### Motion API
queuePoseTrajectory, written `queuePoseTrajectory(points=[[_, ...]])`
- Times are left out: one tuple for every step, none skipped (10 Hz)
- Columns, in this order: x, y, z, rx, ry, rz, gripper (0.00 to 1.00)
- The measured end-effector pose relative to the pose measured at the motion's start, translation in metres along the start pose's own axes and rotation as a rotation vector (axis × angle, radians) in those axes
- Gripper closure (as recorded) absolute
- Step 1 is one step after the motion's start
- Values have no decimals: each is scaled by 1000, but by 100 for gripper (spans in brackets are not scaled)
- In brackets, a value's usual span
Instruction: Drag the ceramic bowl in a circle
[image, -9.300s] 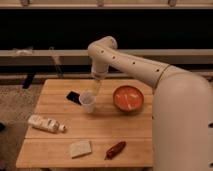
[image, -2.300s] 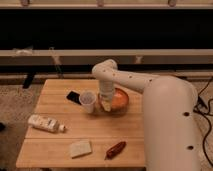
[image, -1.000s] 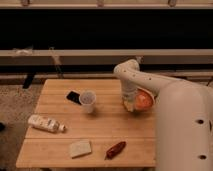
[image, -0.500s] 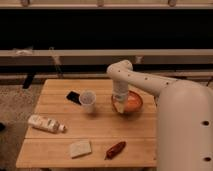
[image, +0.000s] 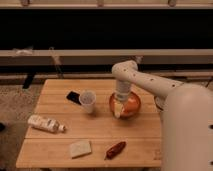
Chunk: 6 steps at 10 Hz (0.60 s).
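Observation:
The ceramic bowl (image: 129, 105), round, shallow and orange-red, sits on the wooden table (image: 60, 135) right of centre. My gripper (image: 118, 108) reaches down from the white arm (image: 145, 82) over the bowl's left side. A small translucent plastic cup (image: 88, 101) stands just left of the bowl.
A black flat object (image: 74, 97) lies behind the cup. A white bottle (image: 45, 123) lies at the left edge. A pale sponge (image: 80, 148) and a red chili-shaped object (image: 115, 149) lie near the front edge. A dark rail runs behind the table.
The bowl and gripper moved left, back toward the cup, from the right edge of the table where they were a second ago.

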Motion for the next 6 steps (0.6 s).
queuePoseTrajectory(points=[[-1,5,-5,-5,14,0,31],[-1,12,-17,-17,31,-8,31],[-2,16,-33,-39,51,-24,31],[-3,17,-45,-63,68,-40,31],[-2,17,-56,-96,97,-61,31],[-4,18,-61,-112,110,-67,31]])
